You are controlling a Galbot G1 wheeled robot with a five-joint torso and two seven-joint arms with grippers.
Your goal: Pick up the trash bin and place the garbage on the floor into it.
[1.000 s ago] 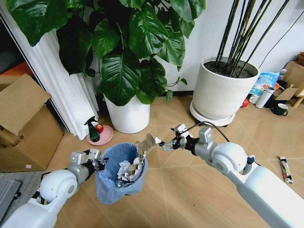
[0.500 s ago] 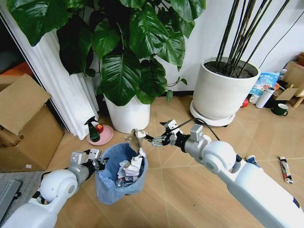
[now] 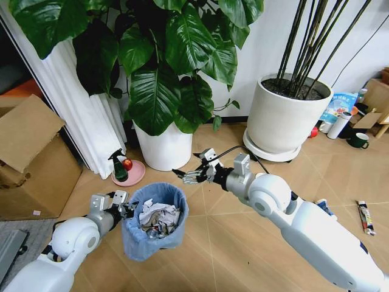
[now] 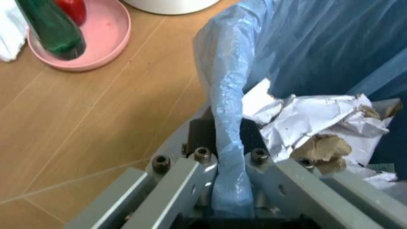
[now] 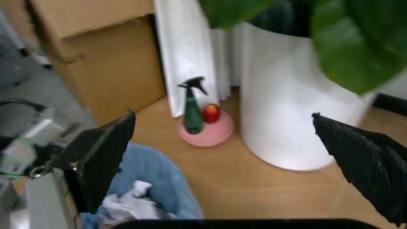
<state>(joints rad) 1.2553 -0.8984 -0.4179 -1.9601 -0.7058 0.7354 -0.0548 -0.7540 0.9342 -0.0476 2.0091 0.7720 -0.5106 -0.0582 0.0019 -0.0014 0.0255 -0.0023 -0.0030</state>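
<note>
The trash bin (image 3: 153, 226), lined with a crinkled light-blue bag, hangs just above the floor (image 3: 243, 243). My left gripper (image 3: 126, 208) is shut on its near-left rim. In the left wrist view the bag's edge (image 4: 224, 119) is pinched between that gripper's fingers (image 4: 184, 183). Crumpled white and brown paper garbage (image 3: 155, 216) lies inside the bin (image 4: 318, 52). My right gripper (image 3: 185, 176) is open with nothing in it, above the bin's far rim; its black pads (image 5: 102, 152) stand wide apart. A thin tube of garbage (image 3: 365, 217) lies on the floor far right.
A white plant pot (image 3: 163, 149) stands right behind the bin, with a pink dish (image 3: 129, 173) and green spray bottle (image 3: 118, 165) beside it. A larger white pot (image 3: 285, 118) is at the back right. Cardboard boxes (image 3: 30, 164) stand on the left, cups and bottles (image 3: 349, 128) far right.
A crumpled brown paper left my open right gripper over the bin. The paper now lies in the bin. The left gripper and bin have stayed put.
</note>
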